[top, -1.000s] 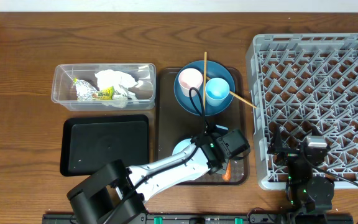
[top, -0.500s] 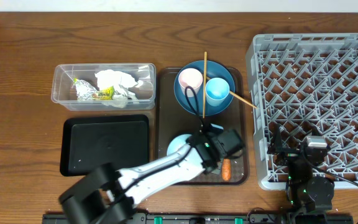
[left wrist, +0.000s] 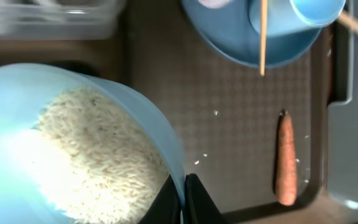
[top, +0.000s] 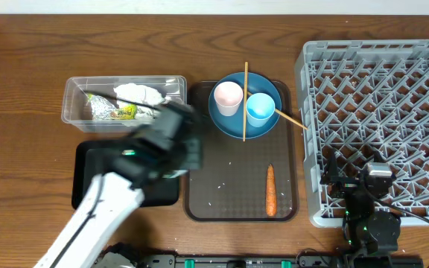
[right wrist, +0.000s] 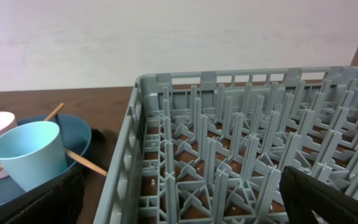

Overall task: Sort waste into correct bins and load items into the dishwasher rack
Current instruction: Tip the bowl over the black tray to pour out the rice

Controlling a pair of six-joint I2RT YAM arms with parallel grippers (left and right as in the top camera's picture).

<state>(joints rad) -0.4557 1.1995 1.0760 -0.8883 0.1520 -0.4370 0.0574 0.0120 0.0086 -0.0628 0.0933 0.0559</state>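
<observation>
My left gripper (left wrist: 184, 196) is shut on the rim of the pale blue bowl (left wrist: 73, 112), which is tilted and full of white rice (left wrist: 98, 155). Overhead, the left gripper (top: 166, 141) is a blur above the right end of the black tray (top: 95, 167). The orange carrot (top: 270, 190) lies on the brown serving tray (top: 229, 179), with a few loose rice grains (top: 228, 162) near it. The blue plate (top: 244, 123) carries the pink cup (top: 227, 97), the light blue cup (top: 260, 109) and two chopsticks (top: 245, 89). My right gripper (right wrist: 185, 205) is open over the grey rack (top: 378, 97).
The clear tub (top: 77, 112) at the back left holds the crumpled tissue (top: 138, 94) and the yellow wrapper (top: 114, 112). One chopstick (top: 293, 119) juts off the plate towards the rack wall. The rack fills the right side of the table.
My left gripper has lifted the bowl of rice off the brown tray and swung left to above the black tray. The carrot now lies uncovered. The right arm has not moved.
</observation>
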